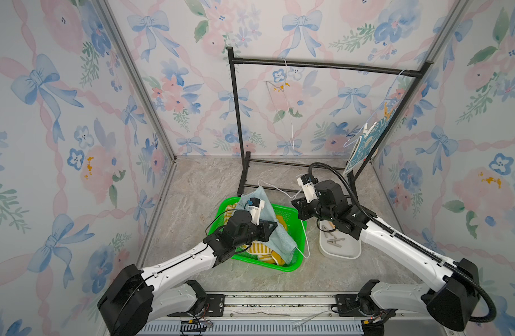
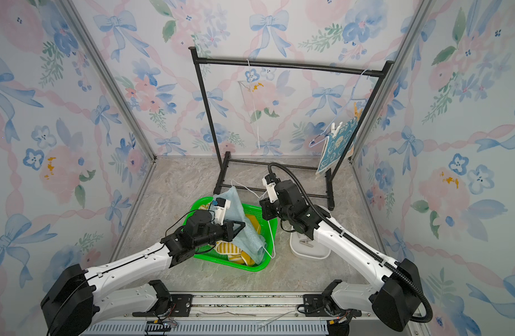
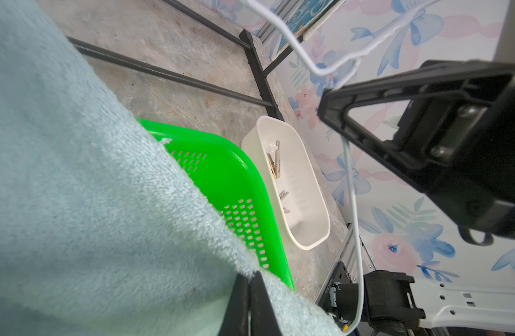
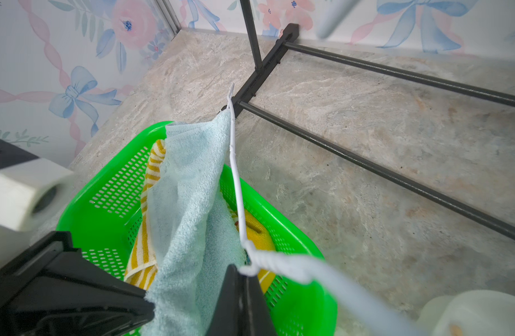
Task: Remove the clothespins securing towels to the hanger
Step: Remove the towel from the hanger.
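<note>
L gripper: jaws fully closed, pinching the edge of the teal towel. This towel drapes into the green basket, and its upper corner meets the white wire hanger. The yellow-striped towel lies in the basket, underneath.

R gripper: jaws closed on the hanger's twisted neck, over the basket's right side.

Just right of the basket: white tray w/ loose clothespins, grey and tan.

Far right: blue towel hangs at the right end of the black rack, clipped by a white pin and a tan pin.
</note>
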